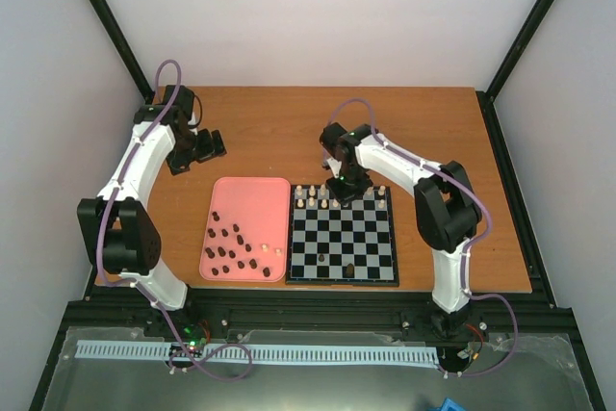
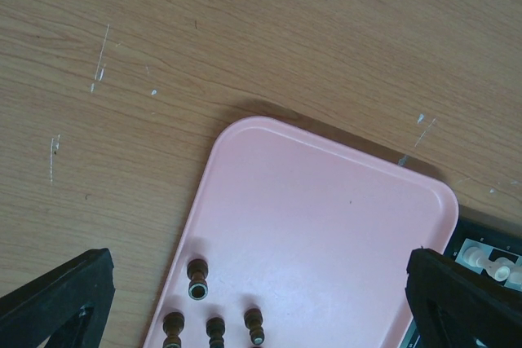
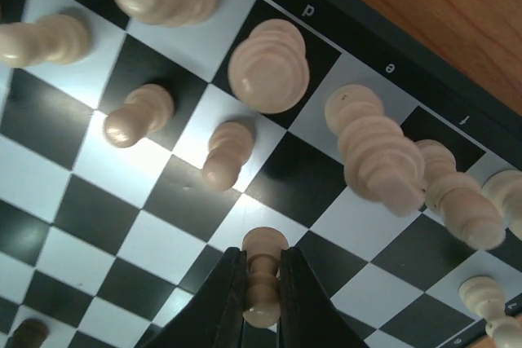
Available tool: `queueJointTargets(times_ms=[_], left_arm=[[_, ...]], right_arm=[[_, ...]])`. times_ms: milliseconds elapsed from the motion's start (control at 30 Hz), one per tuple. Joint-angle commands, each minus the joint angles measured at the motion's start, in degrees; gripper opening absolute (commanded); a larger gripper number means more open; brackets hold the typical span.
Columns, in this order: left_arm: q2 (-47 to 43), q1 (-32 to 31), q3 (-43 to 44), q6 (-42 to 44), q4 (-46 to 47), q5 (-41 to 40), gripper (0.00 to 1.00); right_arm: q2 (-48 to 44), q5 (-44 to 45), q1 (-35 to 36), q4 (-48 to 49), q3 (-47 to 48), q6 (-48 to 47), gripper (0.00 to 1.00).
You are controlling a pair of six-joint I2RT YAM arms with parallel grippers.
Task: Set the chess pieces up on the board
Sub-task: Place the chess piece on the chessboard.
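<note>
A cream peg-like pawn [image 3: 263, 283] is clamped by the right gripper [image 3: 261, 257] over the black-and-white checkered board [image 1: 371, 247]. The left gripper [image 1: 212, 144] is seen with jaws apart.

Gripper [image 3: 263, 266] at the bottom edge, its two dark fingers [image 3: 214, 299] pressed against either side of a cream pawn [image 3: 264, 244] - no gap visible on either flank. Whether the pawn's base touches the board [image 3: 98, 177] cannot be told.

Two more cream pawns [image 3: 137, 116] stand free on the squares just beyond the held one, near each other and not touching. Behind them, larger cream pieces [image 3: 269, 67] line the far rows along the lettered border - "d", "e" and "f" are legible. One dark piece [image 3: 28, 333] sits at the lower left corner, partly cut off. Wooden table [image 3: 440, 6] shows beyond the border, upper right.
</note>
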Motion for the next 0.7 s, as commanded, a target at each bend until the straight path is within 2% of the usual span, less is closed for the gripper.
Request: queueJointTargets(times_ms=[0, 667], left_arm=[[0.54, 0.24, 2.25, 0.65, 0.32, -0.45, 1.00], [3.17, 0.30, 4.42, 0.63, 0.07, -0.63, 1.00]], right_arm=[[2.51, 2.37, -0.62, 0.31, 0.25, -1.84, 0.06], [5.97, 2.93, -1.97, 1.32, 2.50, -2.51, 0.06]])
